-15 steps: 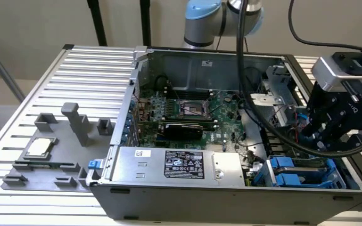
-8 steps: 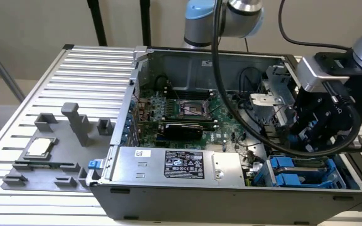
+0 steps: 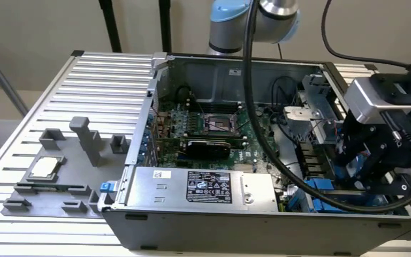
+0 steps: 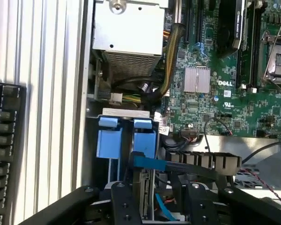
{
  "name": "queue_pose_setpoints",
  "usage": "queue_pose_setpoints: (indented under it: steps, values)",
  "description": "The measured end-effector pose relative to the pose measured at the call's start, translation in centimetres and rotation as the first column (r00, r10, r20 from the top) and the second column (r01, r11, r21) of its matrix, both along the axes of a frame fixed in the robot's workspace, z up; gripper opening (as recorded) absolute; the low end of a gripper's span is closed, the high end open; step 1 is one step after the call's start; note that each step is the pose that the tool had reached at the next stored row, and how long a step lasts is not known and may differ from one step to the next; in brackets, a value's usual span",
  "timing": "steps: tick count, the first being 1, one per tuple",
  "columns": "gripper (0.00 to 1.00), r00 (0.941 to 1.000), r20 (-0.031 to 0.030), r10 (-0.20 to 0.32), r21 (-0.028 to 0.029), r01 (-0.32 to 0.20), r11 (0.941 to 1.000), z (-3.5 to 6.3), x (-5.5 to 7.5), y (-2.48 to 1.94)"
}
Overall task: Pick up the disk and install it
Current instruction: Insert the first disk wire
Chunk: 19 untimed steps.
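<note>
Hand (image 4: 159,199) hangs low at the computer case's (image 3: 263,227) near corner, exterior view's right, the disk (image 4: 146,192) standing edge-up right beneath it beside two blue drive carriers (image 4: 126,140), gripped or loose I can't tell.

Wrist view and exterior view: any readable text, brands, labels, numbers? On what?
"DELL": white print on the green motherboard, wrist view.
Too small to read: black label on the silver box, exterior view.
Too small to read: white sticker on the same box.
</note>
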<state>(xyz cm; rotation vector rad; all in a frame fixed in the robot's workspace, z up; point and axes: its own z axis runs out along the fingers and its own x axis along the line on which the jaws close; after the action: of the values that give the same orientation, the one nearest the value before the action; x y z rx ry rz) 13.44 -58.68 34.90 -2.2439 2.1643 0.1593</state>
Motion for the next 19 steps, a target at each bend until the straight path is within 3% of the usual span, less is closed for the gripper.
queue_pose_setpoints:
  steps: [4,12,19]
  values:
    - [1.00,1.0000,-0.0007,0.000,0.0038,0.000,1.0000,0.29,0.5,-0.86]
    - [1.00,1.0000,-0.0007,0.004,0.0352,-0.004,0.9994,0.82,3.0,-1.19]
    - [1.00,0.9986,0.0007,0.052,0.0368,-0.052,0.9980,0.71,3.1,-1.28]
